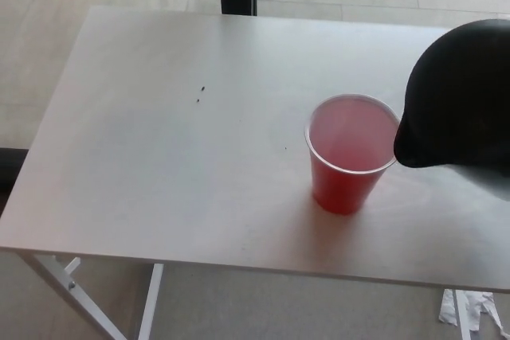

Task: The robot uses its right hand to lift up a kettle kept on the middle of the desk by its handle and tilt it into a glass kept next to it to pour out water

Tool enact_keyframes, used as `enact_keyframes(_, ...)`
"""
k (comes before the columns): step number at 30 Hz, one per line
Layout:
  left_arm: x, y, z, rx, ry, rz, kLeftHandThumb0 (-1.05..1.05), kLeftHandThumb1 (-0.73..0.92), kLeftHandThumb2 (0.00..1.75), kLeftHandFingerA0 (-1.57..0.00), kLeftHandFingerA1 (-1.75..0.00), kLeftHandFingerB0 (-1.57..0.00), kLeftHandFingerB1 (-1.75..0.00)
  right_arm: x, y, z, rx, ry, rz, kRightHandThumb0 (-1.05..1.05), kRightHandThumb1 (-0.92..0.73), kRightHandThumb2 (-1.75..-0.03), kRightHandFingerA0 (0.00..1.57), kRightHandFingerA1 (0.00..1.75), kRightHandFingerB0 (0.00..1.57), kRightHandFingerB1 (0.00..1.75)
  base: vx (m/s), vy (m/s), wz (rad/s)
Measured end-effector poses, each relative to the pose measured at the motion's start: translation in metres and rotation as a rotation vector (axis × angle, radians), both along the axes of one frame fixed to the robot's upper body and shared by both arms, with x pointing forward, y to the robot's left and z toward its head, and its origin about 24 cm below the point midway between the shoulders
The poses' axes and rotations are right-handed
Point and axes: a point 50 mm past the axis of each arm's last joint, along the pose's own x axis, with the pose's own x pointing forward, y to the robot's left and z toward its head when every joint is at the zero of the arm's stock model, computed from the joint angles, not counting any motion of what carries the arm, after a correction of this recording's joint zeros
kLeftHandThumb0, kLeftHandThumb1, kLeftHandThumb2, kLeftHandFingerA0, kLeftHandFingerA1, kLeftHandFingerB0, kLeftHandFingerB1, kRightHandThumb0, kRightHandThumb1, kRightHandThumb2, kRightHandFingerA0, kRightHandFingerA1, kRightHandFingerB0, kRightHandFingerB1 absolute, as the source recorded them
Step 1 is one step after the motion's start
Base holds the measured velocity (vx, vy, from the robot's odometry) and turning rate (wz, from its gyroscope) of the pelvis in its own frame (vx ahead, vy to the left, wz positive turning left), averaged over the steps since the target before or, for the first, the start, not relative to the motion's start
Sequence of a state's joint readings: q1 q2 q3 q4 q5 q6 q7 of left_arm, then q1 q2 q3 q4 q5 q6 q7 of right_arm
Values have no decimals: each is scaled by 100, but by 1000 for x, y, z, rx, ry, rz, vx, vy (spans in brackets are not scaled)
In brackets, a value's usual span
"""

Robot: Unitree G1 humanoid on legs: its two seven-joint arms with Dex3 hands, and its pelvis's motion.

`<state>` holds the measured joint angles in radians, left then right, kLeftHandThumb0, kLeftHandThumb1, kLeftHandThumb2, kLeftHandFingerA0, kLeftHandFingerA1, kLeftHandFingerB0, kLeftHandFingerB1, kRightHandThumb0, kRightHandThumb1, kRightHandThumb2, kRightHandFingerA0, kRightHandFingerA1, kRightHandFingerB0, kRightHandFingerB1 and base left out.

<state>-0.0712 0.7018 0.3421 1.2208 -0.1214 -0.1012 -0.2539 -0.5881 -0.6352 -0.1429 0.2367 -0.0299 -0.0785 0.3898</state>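
At the right edge of the head view, a black kettle (466,101) hangs above the pale worktop (159,157), cut off by the frame so that only its rounded body and spout show. Its spout juts toward picture left and slightly downward, with the tip just beside the right side of the rim of a red cup (351,153); whether tip and rim touch cannot be told. The kettle's long axis cannot be judged with certainty, since its base and handle lie outside the picture, though the lowered spout suggests it leans toward the cup. No stream of water is visible between spout and cup.

The red cup stands upright on the worktop, right of the middle and toward the near edge, its open mouth facing up. Its inside looks pale pink; whether it holds liquid cannot be told.

Neither of the robot's hands shows in the picture, nor any arm, so the pose of the right hand and the state of its fingers on the handle cannot be told.

Two small dark specks (201,94) lie on the worktop left of centre, well apart from the cup. Below the near edge, a white table leg (72,292) slants down at the lower left, and crumpled white paper (470,308) lies on the floor at the lower right.
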Motion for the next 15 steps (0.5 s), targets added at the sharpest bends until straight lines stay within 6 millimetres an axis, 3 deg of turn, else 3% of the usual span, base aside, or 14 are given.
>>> enact_keyframes(6, 0, 0, 0, 0, 3, -2, -64, 81, 64, -71, -60, -50, -54, 1, 3, 0, -64, 10, -35, -8, -49, -124, 87, 175, 78, 158, 0, 0, 0)
enact_keyframes(15, 0, -1, -1, 2, 12, -9, -65, 81, 64, -71, -61, -50, -55, 4, -5, -1, -82, 39, -171, -12, -44, -129, 91, 175, 80, 150, 0, 0, 0)
